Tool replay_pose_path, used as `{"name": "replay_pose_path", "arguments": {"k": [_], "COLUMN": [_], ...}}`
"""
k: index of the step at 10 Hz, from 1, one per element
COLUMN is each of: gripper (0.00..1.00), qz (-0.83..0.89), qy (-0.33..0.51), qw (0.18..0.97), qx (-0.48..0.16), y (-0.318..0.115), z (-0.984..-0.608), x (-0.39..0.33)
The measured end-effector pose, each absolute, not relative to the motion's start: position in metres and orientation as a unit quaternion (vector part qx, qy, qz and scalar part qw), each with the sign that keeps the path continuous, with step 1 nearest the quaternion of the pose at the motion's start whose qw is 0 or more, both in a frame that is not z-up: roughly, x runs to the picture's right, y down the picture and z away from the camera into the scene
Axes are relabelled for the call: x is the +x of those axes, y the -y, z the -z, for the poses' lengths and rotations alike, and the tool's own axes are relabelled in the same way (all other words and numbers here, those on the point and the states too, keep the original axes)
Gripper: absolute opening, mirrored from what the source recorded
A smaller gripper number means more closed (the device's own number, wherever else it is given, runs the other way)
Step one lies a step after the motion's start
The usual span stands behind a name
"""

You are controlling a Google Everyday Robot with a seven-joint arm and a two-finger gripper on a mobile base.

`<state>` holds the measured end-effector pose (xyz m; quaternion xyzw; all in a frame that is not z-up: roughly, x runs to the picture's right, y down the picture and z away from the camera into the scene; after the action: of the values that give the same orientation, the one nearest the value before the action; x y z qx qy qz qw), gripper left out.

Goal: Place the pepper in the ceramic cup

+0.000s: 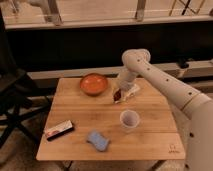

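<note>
Hangs at frame centre: gripper (118, 95), fingers narrowed around the dark red pepper (117, 93). Held just right of the orange bowl (94, 84), over the wooden table (80, 112), beside a white packet (130, 91). Below and slightly right, well apart from the pepper: the ceramic cup (129, 120), upright. Lower down, a blue sponge (98, 141).

A matt, light wooden surface (80, 116) carries a smooth orange bowl (94, 84), a plain, smooth-walled ceramic cup (129, 120) and a spongy blue pad (98, 140). The robot's hand (120, 92), smooth off-white plastic, hangs well above the surface between bowl and cup, at the slightly glossy dark red pepper (116, 95).
</note>
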<state>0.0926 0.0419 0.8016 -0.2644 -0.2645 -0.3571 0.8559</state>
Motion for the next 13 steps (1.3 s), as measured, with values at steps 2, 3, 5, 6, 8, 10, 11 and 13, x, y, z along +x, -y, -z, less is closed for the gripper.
{"name": "replay_pose_path", "arguments": {"k": [2, 3, 5, 6, 8, 10, 11, 13], "gripper": [0.03, 0.03, 0.03, 0.03, 0.03, 0.03, 0.03, 0.03], "qz": [0.354, 0.352, 0.348, 0.349, 0.351, 0.349, 0.351, 0.355], "qy": [0.263, 0.263, 0.262, 0.263, 0.265, 0.267, 0.269, 0.274], "qw": [0.857, 0.858, 0.859, 0.858, 0.856, 0.855, 0.853, 0.848], "qx": [-0.266, -0.267, -0.269, -0.270, -0.272, -0.276, -0.279, -0.282], "y": [-0.042, -0.043, -0.048, -0.050, -0.054, -0.062, -0.067, -0.076], "z": [-0.795, -0.789, -0.777, -0.773, -0.765, -0.755, -0.752, -0.746], "x": [0.095, 0.098, 0.103, 0.104, 0.104, 0.110, 0.111, 0.112]}}
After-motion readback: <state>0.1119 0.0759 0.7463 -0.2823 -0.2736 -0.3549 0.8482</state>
